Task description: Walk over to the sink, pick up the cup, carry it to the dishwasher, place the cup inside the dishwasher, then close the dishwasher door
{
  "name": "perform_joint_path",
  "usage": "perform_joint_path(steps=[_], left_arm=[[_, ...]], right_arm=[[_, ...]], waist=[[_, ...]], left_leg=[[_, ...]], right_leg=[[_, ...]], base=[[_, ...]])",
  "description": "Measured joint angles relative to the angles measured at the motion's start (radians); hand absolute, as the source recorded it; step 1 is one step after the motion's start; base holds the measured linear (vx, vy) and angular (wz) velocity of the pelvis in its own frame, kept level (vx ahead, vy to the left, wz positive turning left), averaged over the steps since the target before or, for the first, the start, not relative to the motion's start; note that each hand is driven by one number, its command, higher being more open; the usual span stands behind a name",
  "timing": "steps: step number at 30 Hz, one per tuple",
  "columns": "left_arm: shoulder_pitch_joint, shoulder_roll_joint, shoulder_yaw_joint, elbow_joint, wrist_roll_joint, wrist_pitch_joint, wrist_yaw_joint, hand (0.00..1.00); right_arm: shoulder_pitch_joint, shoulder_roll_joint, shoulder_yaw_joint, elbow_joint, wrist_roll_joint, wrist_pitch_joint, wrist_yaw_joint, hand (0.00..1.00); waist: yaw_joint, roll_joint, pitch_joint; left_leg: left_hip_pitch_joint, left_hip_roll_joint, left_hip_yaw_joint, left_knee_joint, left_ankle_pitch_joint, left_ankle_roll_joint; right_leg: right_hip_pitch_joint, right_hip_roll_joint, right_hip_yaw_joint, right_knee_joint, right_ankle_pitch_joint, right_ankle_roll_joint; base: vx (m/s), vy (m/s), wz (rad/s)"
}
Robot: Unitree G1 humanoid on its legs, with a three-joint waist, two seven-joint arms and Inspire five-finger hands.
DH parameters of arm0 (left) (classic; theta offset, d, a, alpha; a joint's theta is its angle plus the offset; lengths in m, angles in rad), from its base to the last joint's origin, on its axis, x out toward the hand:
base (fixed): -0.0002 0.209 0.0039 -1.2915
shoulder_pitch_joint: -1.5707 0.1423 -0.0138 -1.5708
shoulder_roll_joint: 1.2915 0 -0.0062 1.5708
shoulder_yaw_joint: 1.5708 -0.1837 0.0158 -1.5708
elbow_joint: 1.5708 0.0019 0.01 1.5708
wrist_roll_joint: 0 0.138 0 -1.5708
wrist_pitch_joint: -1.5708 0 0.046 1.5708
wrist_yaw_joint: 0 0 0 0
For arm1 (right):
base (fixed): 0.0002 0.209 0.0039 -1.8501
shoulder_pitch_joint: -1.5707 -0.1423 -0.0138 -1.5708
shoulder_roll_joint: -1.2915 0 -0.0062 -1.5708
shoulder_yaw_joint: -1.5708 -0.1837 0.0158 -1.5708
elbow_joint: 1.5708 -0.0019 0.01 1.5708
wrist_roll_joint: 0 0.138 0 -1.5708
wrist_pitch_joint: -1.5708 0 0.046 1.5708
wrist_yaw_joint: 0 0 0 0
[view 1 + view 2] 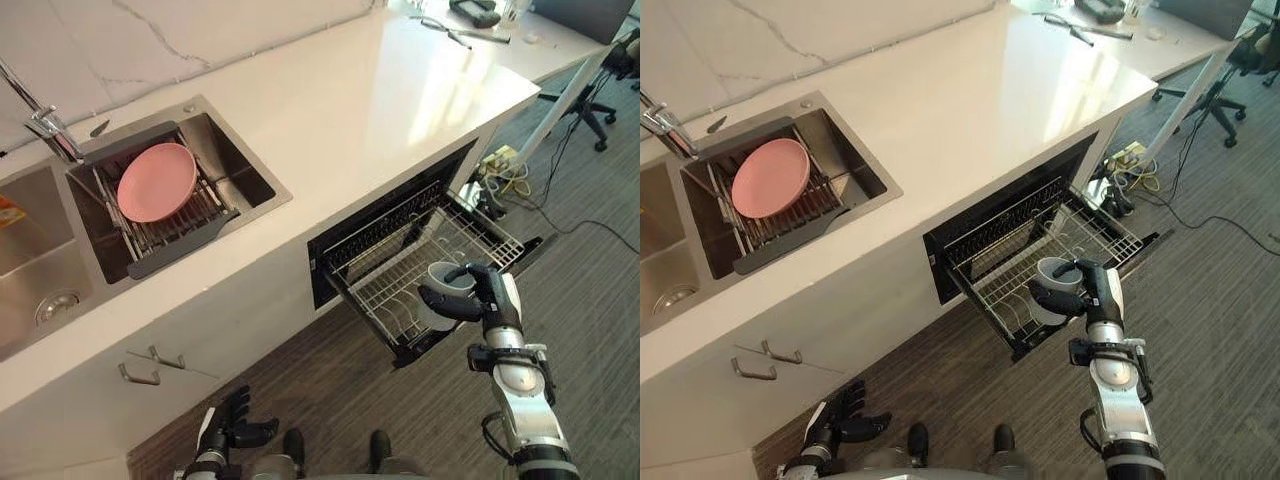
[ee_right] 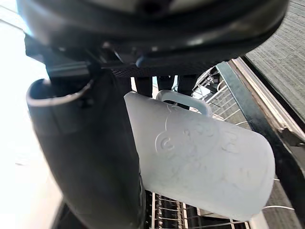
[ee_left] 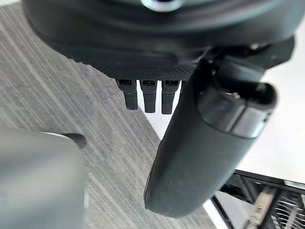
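While the right hand (image 1: 490, 296) is curled round the cup (image 2: 205, 157) above the dishwasher rack (image 1: 385, 262) lower right, the left hand (image 1: 232, 426) is loose. Empty too.

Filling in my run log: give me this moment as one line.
phase: placing | right hand: shut on cup, over pulled-out dishwasher rack | left hand: idle, low | door: open

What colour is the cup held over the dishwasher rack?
White. The cup, gripped by the right hand, shows best in the right wrist view.
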Motion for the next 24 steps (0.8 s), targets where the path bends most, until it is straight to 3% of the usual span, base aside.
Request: perform_joint_path(steps=[10,24], left_arm=[[-0.037,-0.004,0.000,-0.006,-0.003,-0.025,0.026,0.90],[-0.081,0.001,0.000,-0.014,-0.003,-0.055,0.036,0.90]], right_arm=[[-0.158,-0.065,0.052,0.141,-0.044,0.002,-0.035,0.30],[-0.368,-0.201,0.117,0.261,-0.170,0.013,-0.082,0.30]], waist=[[0.028,0.040,0.116],[0.044,0.062,0.196]], left_leg=[[-0.121,-0.005,-0.042,0.089,0.007,0.007],[-0.179,-0.015,-0.065,0.101,0.024,0.014]], right_leg=[[-0.091,-0.011,-0.036,0.072,0.002,0.002],[-0.144,-0.018,-0.056,0.097,0.003,0.000]], base=[[-0.11,0.012,0.14],[-0.03,0.006,0.05]])
